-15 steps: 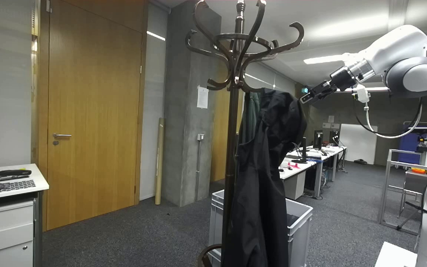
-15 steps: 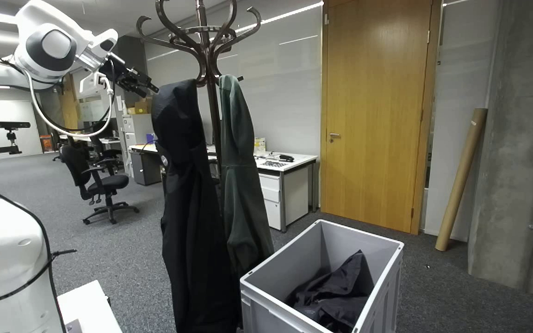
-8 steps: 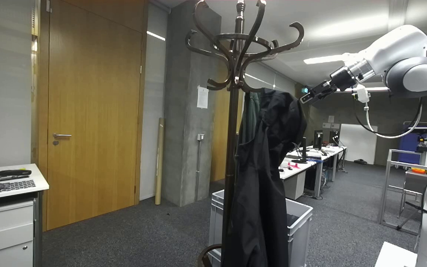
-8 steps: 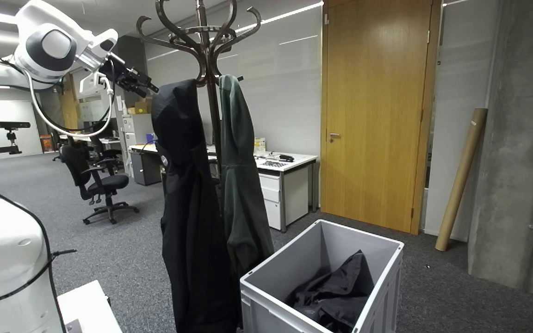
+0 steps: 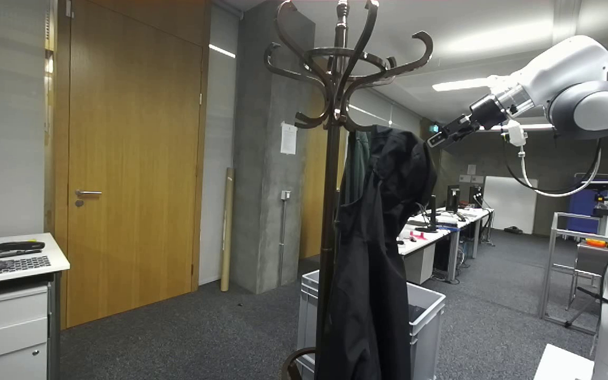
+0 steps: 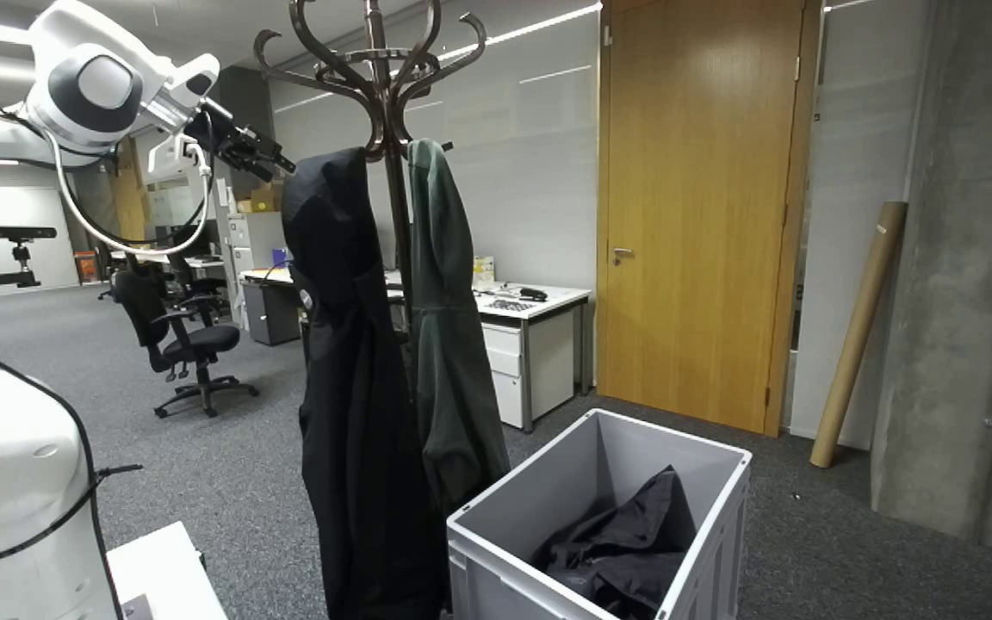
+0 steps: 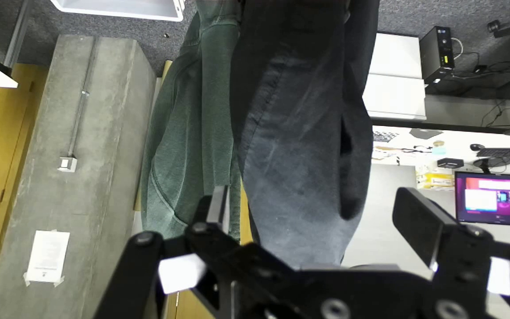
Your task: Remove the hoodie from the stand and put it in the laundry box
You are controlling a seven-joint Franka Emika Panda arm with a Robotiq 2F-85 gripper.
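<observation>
Nothing moved: one hoodie [image 6: 358, 387], one coat [image 6: 455, 344] (both hanging), one spread claw [image 7: 317, 212].

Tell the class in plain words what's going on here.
A robot arm is set to take the black hoodie off the coat stand and put it in the grey laundry box. Its gripper is open near the hoodie's top, not holding it; whether they touch is hard to tell. The hoodie hangs on the stand beside a dark green garment, and dark cloth lies in the box.
</observation>
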